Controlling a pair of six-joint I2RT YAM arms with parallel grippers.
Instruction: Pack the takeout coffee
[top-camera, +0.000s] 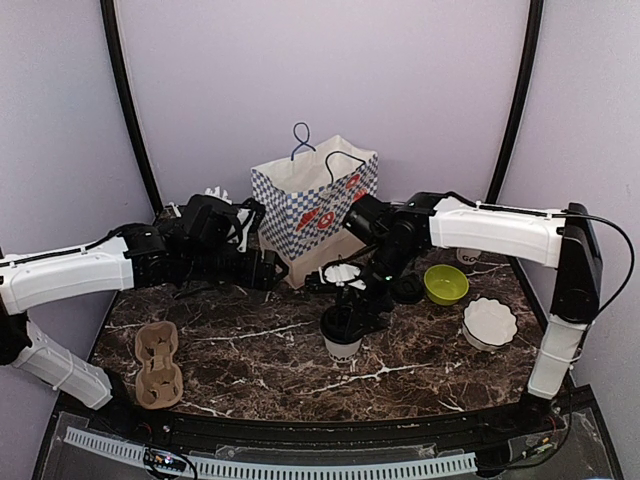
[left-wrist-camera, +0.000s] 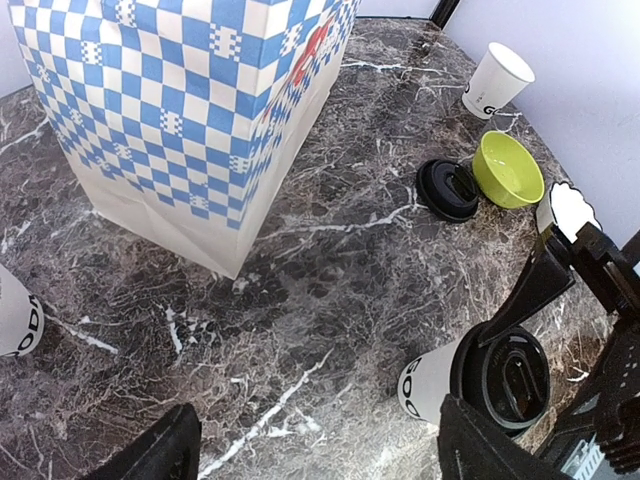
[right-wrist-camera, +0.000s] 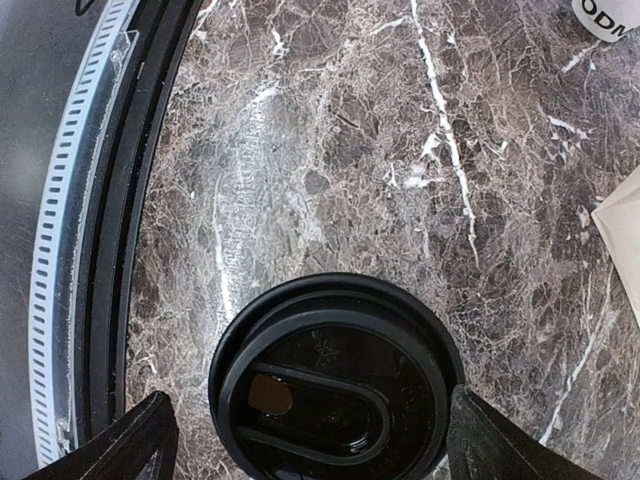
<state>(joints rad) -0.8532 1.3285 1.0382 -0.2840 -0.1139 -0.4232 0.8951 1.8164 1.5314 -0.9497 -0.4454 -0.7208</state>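
- Carrier (top-camera: 158, 366): well to the left of the left fingers, near the front edge, its wells bare. It is judged to be set aside until cups are ready.
- Left gripper (left-wrist-camera: 318, 430): fingers spread wide with nothing between them. It hangs well above the table beside the bag and faces the lidded cup, and appears to be standing by.
- Bag (top-camera: 315, 205): just beyond the left fingers, upright, mouth open, handles up. It is judged to be the packing destination.
- Lidded cup (left-wrist-camera: 432, 388): upright on the table, directly beneath the right fingers.
- Right gripper (right-wrist-camera: 310, 395): fingers parted and straddling the lid, with a gap showing on 1 side, so not clamped. The pose suits a grasp from above.
- Loose lid (left-wrist-camera: 447, 190): to the right of the right fingers, flat, just beside the green bowl (left-wrist-camera: 508, 168).
- Bare cup (left-wrist-camera: 497, 80): further right, by the wall, upright with no lid. With the loose lid it is likely the 2nd coffee, not yet assembled.
- White dish (top-camera: 490, 322): far right, apart from the cups.
- Table (top-camera: 260, 350): dark marble with white veins and a perforated rail (right-wrist-camera: 70, 200) at the front.
- Walls (top-camera: 320, 60): plain lilac.
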